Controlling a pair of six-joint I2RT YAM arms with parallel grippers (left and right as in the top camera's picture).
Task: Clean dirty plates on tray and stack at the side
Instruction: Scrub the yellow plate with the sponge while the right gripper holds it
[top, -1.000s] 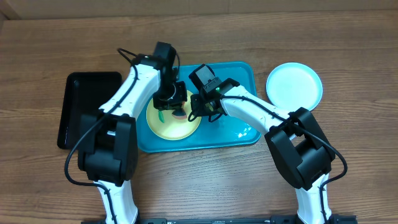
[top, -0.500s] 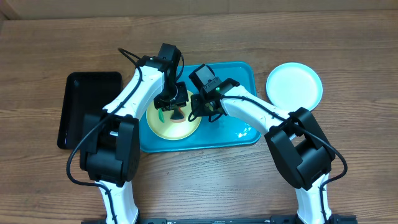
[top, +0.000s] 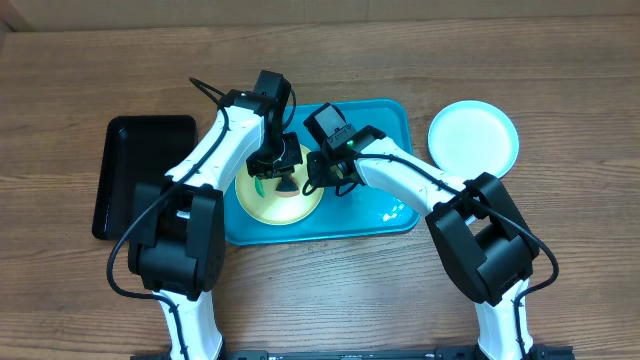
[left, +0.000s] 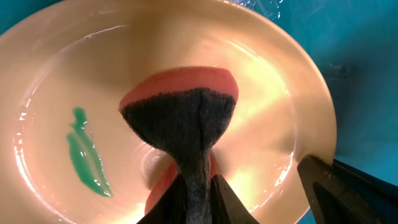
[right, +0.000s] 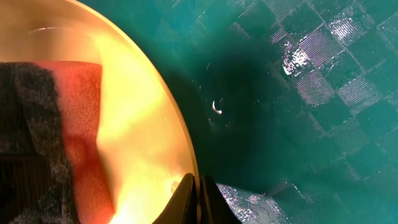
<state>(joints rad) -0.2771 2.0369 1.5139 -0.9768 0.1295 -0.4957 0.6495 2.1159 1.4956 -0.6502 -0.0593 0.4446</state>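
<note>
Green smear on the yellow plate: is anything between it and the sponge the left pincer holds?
Nothing visible. The sponge, held in the left pincer, rests at the yellow plate's middle; only bare plate separates it from the green smear beside it.

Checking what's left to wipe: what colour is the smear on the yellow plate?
The smear is teal-green, clearest in the left wrist view.

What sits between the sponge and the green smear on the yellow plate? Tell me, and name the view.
Only bare yellow plate surface. The left wrist view shows the sponge and the green smear apart, nothing lying between them.
</note>
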